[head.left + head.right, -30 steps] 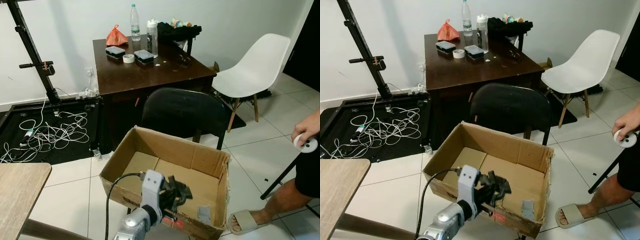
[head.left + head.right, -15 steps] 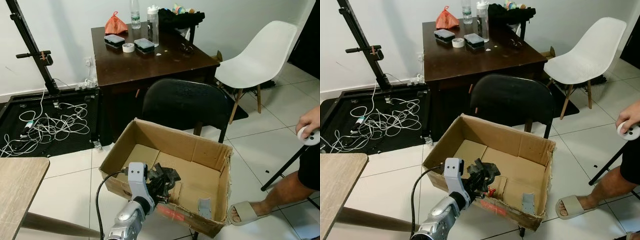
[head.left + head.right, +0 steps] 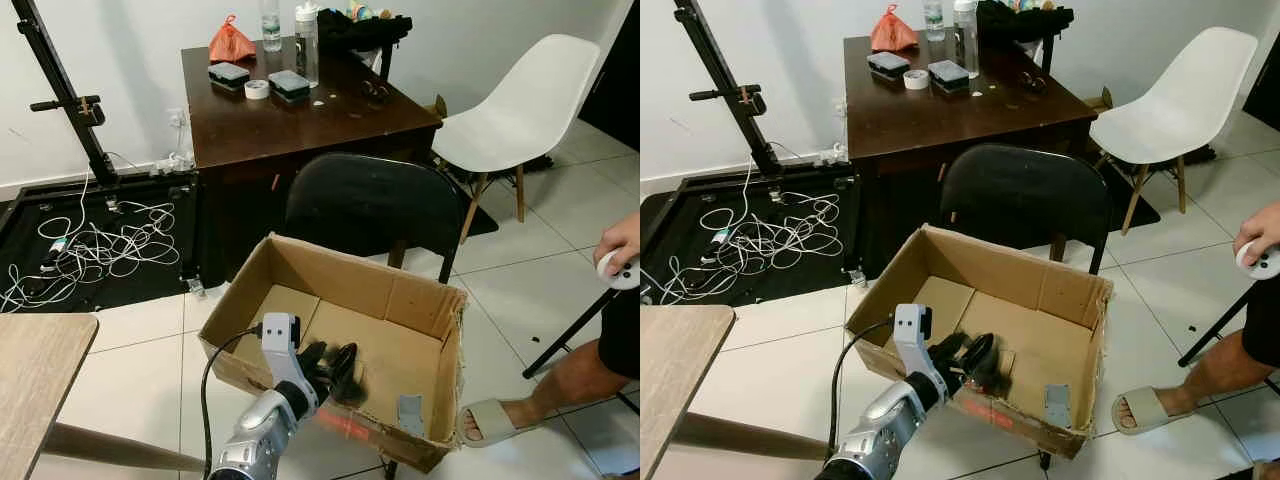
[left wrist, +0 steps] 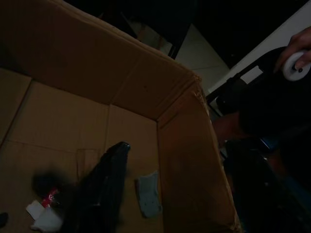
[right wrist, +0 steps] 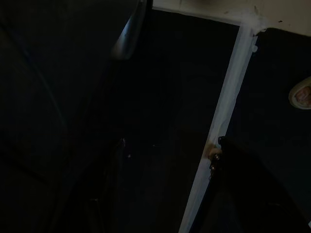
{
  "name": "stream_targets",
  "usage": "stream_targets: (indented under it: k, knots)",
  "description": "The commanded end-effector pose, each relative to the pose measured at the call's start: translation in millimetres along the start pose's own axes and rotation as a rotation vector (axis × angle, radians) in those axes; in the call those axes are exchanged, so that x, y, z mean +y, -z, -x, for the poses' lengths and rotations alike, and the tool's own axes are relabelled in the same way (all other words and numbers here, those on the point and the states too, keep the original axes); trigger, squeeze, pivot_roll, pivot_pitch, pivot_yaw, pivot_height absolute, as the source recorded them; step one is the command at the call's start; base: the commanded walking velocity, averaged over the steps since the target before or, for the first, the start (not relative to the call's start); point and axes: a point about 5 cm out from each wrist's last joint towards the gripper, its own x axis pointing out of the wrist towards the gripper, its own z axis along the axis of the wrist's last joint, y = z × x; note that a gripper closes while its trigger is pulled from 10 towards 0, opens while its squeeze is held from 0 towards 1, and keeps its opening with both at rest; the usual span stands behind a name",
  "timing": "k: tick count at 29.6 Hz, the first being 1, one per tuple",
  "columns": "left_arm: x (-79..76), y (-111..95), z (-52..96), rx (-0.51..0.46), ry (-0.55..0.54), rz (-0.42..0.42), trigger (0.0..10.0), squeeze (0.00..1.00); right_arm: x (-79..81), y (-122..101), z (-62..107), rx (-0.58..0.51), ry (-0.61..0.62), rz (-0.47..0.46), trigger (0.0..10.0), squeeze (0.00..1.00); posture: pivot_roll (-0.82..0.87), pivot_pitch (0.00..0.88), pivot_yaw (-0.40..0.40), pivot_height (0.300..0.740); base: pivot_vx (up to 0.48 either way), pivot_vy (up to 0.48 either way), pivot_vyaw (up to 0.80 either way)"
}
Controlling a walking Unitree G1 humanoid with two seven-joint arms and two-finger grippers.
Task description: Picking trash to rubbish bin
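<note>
Change since a second ago: little; my left hand (image 3: 340, 368) is still low inside the cardboard box (image 3: 300, 275), in about the same place, and the whole room sits nearly the same in my head view.
Left hand: it reaches over the box's near wall, black fingers (image 3: 983, 358) low above the box floor; in the left wrist view one finger (image 4: 104, 182) runs out over the cardboard, and I cannot tell whether the fingers are spread or closed.
Trash: a small crumpled scrap, white with a touch of red (image 4: 43, 213), lies on the box floor just beside that finger near its base; I cannot make out whether it touches the hand.
Also in the box: a grey strip of tape (image 4: 148, 194) on the floor by the far side wall, apart from the finger.
Box: open-topped, flaps torn, standing on the tiled floor (image 3: 150, 370) in front of a black chair (image 3: 365, 215).
Right hand: the right wrist view is very dark, with only a pale strip (image 5: 221, 126) across black; I cannot tell its state.
Behind: a dark wooden counter (image 3: 300, 125) carrying bottles, a roll of tape and an orange bag (image 3: 231, 45); a white chair (image 3: 510, 115) to its right; a tangle of white cables (image 3: 95, 250) on a black mat.
Bystander: a person at the right edge, one hand (image 3: 622, 250) on a white controller, a foot in a slide sandal (image 3: 488, 420) near the box corner.
Near left: the corner of a pale wooden counter (image 3: 40, 360).
</note>
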Motion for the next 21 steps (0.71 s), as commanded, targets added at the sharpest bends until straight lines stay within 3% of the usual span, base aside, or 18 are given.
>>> stream_targets:
  k: [1, 9, 10, 17, 18, 19, 21]
  knots:
    - [-114.5, -6, -55.4, -0.082, 0.289, 0.158, 10.0, 1.00, 10.0, 10, 0.8, 0.035, -0.031, -0.010, 10.0, 0.00, -0.23, 0.246, 0.102, 0.740, 0.000, 0.000, 0.00]
    - [-110.7, -5, -54.9, -0.072, 0.267, 0.133, 10.0, 1.00, 12.1, 10, 0.7, 0.035, -0.038, -0.007, 10.0, 0.00, -0.23, 0.246, 0.099, 0.740, 0.000, 0.000, 0.00]
    - [-109.6, -6, -54.9, -0.073, 0.259, 0.122, 10.0, 0.00, 12.0, 10, 0.7, 0.035, -0.038, -0.006, 10.0, 0.00, -0.23, 0.243, 0.098, 0.740, 0.000, 0.000, 0.00]
    - [-89.7, -10, -51.5, -0.085, 0.182, 0.055, 10.0, 0.00, 10.3, 8, 0.4, 0.032, -0.036, -0.001, 10.0, 0.00, -0.22, 0.228, 0.089, 0.740, 0.000, 0.000, 0.00]
    - [-81.2, -13, -49.3, -0.097, 0.156, 0.023, 10.0, 0.00, 9.5, 6, 0.2, 0.029, -0.035, 0.001, 10.0, 0.00, -0.22, 0.225, 0.088, 0.740, 0.000, 0.000, 0.00]
    - [-57.6, -23, -43.0, -0.131, 0.078, -0.030, 10.0, 0.00, 8.2, 1, -0.4, 0.018, -0.034, 0.005, 10.0, 0.00, -0.21, 0.212, 0.082, 0.740, 0.000, 0.000, 0.00]
    - [-42.8, -30, -38.5, -0.151, 0.026, -0.054, 10.0, 0.00, 7.6, -2, -0.8, 0.012, -0.035, 0.008, 10.0, 0.00, -0.20, 0.210, 0.081, 0.740, 0.000, 0.000, 0.00]
